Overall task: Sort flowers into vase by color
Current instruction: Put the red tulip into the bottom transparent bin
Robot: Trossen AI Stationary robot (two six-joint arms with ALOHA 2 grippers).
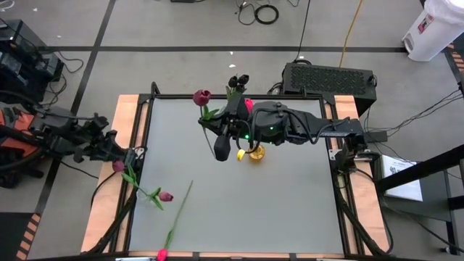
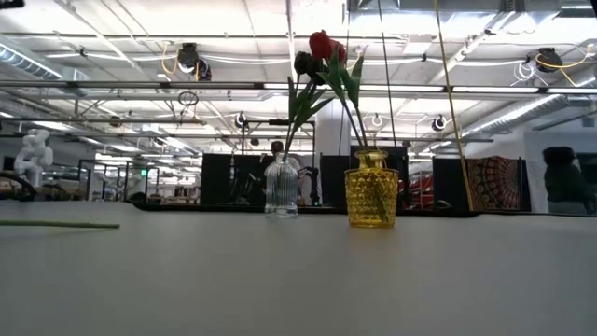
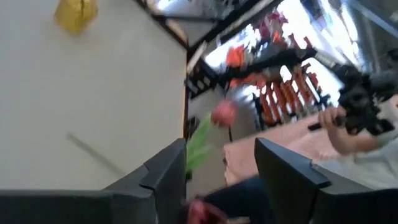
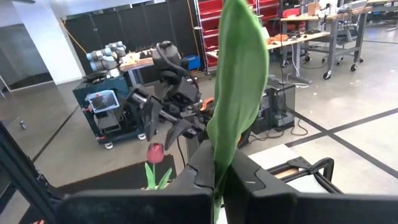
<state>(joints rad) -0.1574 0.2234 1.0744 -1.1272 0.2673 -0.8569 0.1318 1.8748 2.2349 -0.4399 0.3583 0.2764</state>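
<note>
Left gripper (image 1: pixel 125 156) open — tulip (image 1: pixel 118 166) just beside its fingertips

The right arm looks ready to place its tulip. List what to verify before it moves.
1. Right gripper shut on the tulip's leaf: ok.
2. Maroon tulip head apart from the flowers already in vases: ok.
3. Clear vase and yellow vase upright: ok.
4. Stem end lined up over a vase mouth: cannot tell, the arm hides it.
5. Left gripper open, at the table's left edge, away from the vases: ok.
</note>
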